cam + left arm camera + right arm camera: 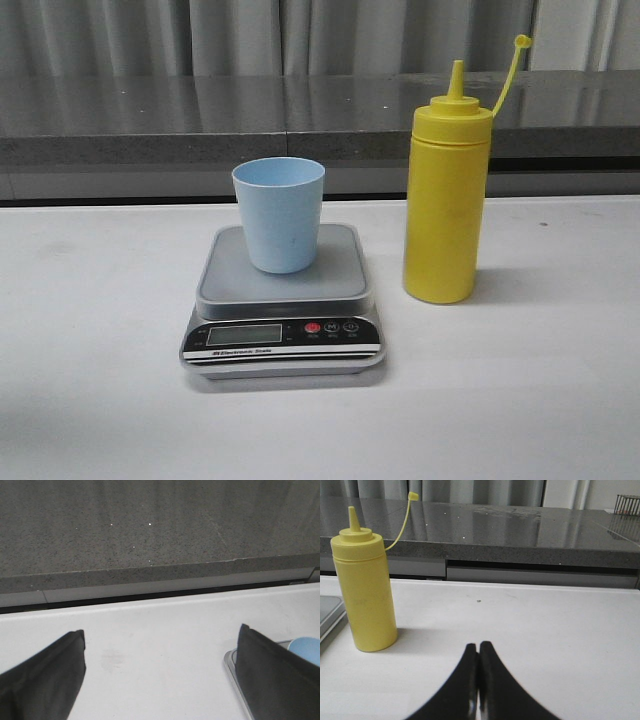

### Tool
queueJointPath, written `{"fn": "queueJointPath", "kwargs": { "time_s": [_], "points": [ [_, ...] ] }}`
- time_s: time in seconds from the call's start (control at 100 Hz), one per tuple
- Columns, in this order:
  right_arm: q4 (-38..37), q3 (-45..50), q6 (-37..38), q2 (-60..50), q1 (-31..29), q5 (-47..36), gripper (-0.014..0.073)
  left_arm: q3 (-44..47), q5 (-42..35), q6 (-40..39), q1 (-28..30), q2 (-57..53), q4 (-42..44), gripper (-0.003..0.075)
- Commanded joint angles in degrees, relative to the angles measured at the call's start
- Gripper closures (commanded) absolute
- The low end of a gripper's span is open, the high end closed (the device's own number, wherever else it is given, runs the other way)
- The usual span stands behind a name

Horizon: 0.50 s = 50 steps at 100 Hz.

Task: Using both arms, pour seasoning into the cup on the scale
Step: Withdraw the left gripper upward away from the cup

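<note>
The yellow seasoning bottle stands upright on the white table, right of the scale, its cap hanging open on the tether strap. The light blue cup stands upright on the grey platform of the scale. Neither gripper shows in the front view. My left gripper is open and empty over bare table; the scale's corner and a bit of the cup show past one finger. My right gripper is shut and empty, well above the table, with the bottle standing apart from it.
A dark grey stone counter with a curtain behind it runs along the table's far edge. The white table surrounds the scale and bottle. A wire rack sits far off on the counter.
</note>
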Motion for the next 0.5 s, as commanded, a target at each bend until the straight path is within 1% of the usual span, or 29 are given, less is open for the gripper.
{"fn": "queueJointPath", "kwargs": {
  "time_s": [0.0,0.16,0.27,0.36,0.49],
  "points": [
    [-0.53,-1.20,-0.10,-1.08,-0.29,-4.68,0.0659,4.52,-8.83,0.12,0.05,-5.67,-0.25,0.0132],
    [-0.53,-1.20,-0.10,-1.08,-0.29,-4.68,0.0659,15.98,-14.02,0.12,0.05,-15.32,-0.20,0.0132],
    [-0.53,-1.20,-0.10,-1.08,-0.29,-4.68,0.0659,22.06,-14.77,0.12,0.05,-21.41,-0.20,0.0132],
    [-0.53,-1.20,-0.10,-1.08,-0.29,-4.68,0.0659,25.78,-14.45,0.12,0.05,-26.04,-0.81,0.0132],
    [-0.53,-1.20,-0.10,-1.08,-0.29,-4.68,0.0659,28.07,-14.45,-0.02,0.05,-31.38,-2.44,0.0132]
  ]
}}
